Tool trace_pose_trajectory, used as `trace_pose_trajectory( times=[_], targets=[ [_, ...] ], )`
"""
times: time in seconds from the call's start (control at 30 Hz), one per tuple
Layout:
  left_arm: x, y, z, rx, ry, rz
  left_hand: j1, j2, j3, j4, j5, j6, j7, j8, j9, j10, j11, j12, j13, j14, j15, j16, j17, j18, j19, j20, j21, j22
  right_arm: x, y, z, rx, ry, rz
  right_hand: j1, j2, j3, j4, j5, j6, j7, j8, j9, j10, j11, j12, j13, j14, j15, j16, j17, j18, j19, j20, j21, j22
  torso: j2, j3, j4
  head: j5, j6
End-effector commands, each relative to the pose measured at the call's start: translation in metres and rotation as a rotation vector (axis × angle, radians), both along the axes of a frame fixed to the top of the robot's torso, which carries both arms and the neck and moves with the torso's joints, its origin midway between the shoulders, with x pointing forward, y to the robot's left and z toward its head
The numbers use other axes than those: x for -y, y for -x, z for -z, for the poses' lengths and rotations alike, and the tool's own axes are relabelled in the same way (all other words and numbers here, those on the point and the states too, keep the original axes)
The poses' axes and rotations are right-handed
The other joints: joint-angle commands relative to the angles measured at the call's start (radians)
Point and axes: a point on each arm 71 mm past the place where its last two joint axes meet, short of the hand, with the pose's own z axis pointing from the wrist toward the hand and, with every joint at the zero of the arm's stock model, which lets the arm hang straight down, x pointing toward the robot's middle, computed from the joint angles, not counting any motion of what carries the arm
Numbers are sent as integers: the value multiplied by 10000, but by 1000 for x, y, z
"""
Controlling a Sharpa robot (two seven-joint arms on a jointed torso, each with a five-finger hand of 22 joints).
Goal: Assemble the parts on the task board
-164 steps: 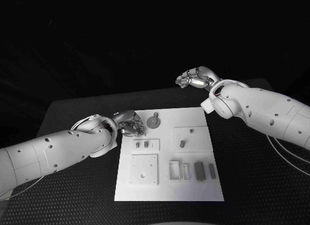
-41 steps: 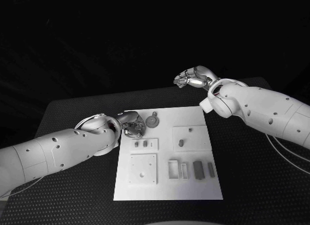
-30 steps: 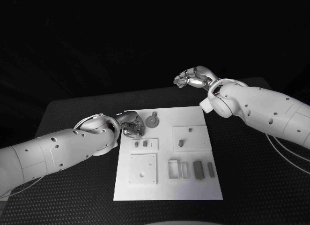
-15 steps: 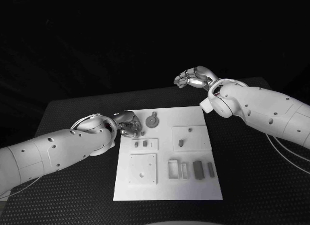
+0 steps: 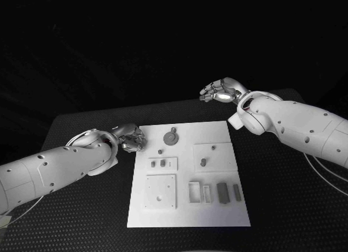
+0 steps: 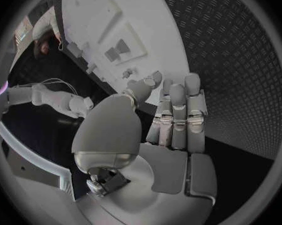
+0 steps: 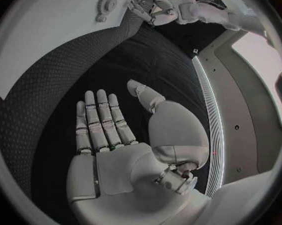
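Black textured table (image 5: 83,121) carries the white rectangular task board (image 5: 189,210) at frame centre; small grey parts (image 5: 223,192) rest there. Left robot hand (image 5: 130,137) and right robot hand (image 5: 219,90) hang released, grasping nothing. Approach one part squarely, pinching gently.

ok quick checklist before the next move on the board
1. Left hand holds nothing: ok, fingers close together but empty in its wrist view.
2. Right hand holds nothing: ok, palm open.
3. Both hands off the board: ok, left beside its far left corner, right beyond its far edge.
4. Gear in reach of the left hand: ok, probably; it lies nearby.
5. Small parts seated in their slots: cannot tell.
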Motion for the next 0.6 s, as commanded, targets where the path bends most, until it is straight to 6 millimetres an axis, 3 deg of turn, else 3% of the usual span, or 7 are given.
trace_pose_trajectory(
  times=[0.03, 0.27, 0.43, 0.6],
  targets=[
    [-15, -4, -5, -805, 2537, -1220, -119, 16, 63, 19, 47, 77, -2, 78, 14, -149, 42, -25, -20, -281, 36, -263, -134, 325, -327, 22, -243, -90, -3, 3, 2, 407, 1359, -787, 278, 35, 54, -172, 41, 209, 96, 128, 2, 295, -72, 55, -58, 365, -104, 139, 80, 60, 364, -38, 4, 42, -17, 14, -8, -40, 73],
    [-29, -2, -9, -1751, 4494, -1343, -622, 205, 26, 68, -134, -226, 107, 68, -25, -437, 180, -7, -25, -515, 218, -1325, -666, 194, -686, 198, -1082, -717, 1, 13, 7, 848, 3641, -1327, 716, 29, 90, -216, 43, 567, -37, 292, -15, 1048, -349, 131, -164, 1102, -437, 494, 381, 386, 1201, -64, -51, -74, -14, 2, 24, -179, 220],
    [-37, -1, -16, -2134, 5565, -885, -1083, 266, -239, 47, -73, -412, 163, 92, -34, -896, 415, -19, -133, -986, 503, -2405, -1083, 55, -1281, 464, -1879, -1295, 9, 20, 8, 1034, 5125, -1321, 768, -94, 26, -209, 44, 742, -101, 356, -32, 1536, -546, 214, -171, 1522, -638, 691, 613, 573, 1713, -65, -95, -155, -8, 1, 17, -281, 336],
    [-48, 0, -23, -2239, 6683, -1163, -1278, 278, -486, 0, -64, -559, 105, 129, -31, -1215, 545, -32, -320, -1301, 819, -3424, -1393, 12, -1754, 766, -2386, -1879, 16, 36, 5, 1357, 6330, -1515, 721, -199, 33, -199, 49, 940, -184, 431, -39, 2129, -783, 218, -136, 2183, -964, 996, 962, 856, 2530, -92, -59, -251, -22, -4, 15, -241, 367]
  ],
)
